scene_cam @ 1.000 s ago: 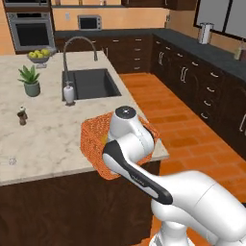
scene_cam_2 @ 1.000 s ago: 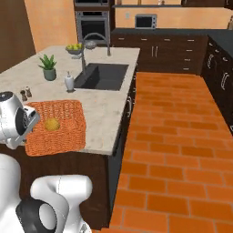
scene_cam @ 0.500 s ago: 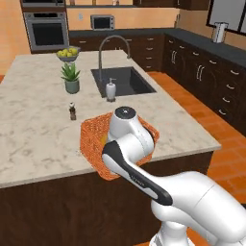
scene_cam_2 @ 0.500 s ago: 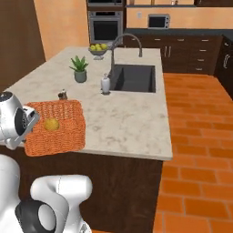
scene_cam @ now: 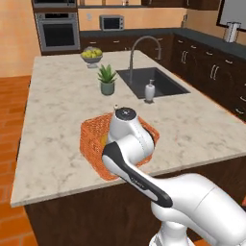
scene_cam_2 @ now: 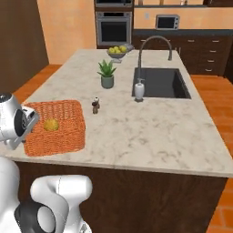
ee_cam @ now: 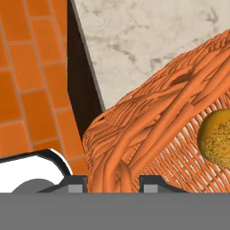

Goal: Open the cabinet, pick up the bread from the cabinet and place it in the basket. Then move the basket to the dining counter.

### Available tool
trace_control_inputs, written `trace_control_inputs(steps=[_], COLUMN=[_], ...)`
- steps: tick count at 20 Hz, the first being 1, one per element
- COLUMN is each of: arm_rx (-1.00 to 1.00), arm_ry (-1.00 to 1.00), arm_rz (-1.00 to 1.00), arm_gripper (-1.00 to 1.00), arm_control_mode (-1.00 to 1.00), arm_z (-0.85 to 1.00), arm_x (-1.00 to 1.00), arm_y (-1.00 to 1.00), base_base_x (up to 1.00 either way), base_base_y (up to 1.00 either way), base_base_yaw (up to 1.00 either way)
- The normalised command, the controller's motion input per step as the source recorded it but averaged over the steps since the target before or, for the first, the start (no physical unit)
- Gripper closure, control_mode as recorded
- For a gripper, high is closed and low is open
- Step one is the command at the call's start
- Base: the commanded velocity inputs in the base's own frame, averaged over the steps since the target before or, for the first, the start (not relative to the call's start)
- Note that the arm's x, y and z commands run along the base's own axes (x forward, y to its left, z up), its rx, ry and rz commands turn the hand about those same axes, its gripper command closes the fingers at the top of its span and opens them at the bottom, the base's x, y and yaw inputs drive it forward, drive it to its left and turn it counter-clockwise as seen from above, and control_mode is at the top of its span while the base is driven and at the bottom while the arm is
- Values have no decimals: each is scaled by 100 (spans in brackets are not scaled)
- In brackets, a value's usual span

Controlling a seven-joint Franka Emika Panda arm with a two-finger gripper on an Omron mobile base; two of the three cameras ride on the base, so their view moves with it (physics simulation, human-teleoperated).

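The orange woven basket (scene_cam_2: 63, 132) sits at the near-left corner of the beige marble dining counter (scene_cam_2: 150, 129). Whether it rests on the top or hangs just above it, I cannot tell. The golden bread (scene_cam_2: 51, 124) lies inside it. My gripper (ee_cam: 112, 182) is shut on the basket's (ee_cam: 148, 130) rim, with the wicker wall between both fingertips (ee_cam: 76, 184). In the hand view the bread (ee_cam: 218, 135) shows at the right, with the counter (ee_cam: 134, 40) beyond. In the left base view my arm covers much of the basket (scene_cam: 91, 139). Dark cabinets are in view beyond the island.
On the counter (scene_cam: 57, 110) are a sink (scene_cam_2: 161, 83) with a curved faucet (scene_cam_2: 152, 43), a soap dispenser (scene_cam_2: 139, 89), a potted plant (scene_cam_2: 107, 74), a small shaker (scene_cam_2: 95, 105) and a bowl of yellow fruits (scene_cam_2: 117, 50). Brick floor (ee_cam: 31, 76) lies below the counter's edge.
The whole picture has shifted, so the base has driven along the island and still faces its short end. The basket stays in my grip with the bread inside.
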Motion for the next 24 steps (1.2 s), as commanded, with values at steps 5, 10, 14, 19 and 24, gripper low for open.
trace_control_inputs(steps=[5,10,14,19,24], arm_rx=[0,0,0,-15,-9], arm_ry=[0,0,0,1,8], arm_rz=[0,0,0,-10,-5], arm_gripper=[100,100,100,100,100], arm_control_mode=[100,100,100,-100,-100], arm_z=[0,0,0,-3,-10], arm_x=[0,0,0,78,100], arm_y=[0,0,0,-8,-45], base_base_x=[38,29,42,0,0], base_base_y=[100,96,32,0,0], base_base_yaw=[0,-6,-4,0,0])
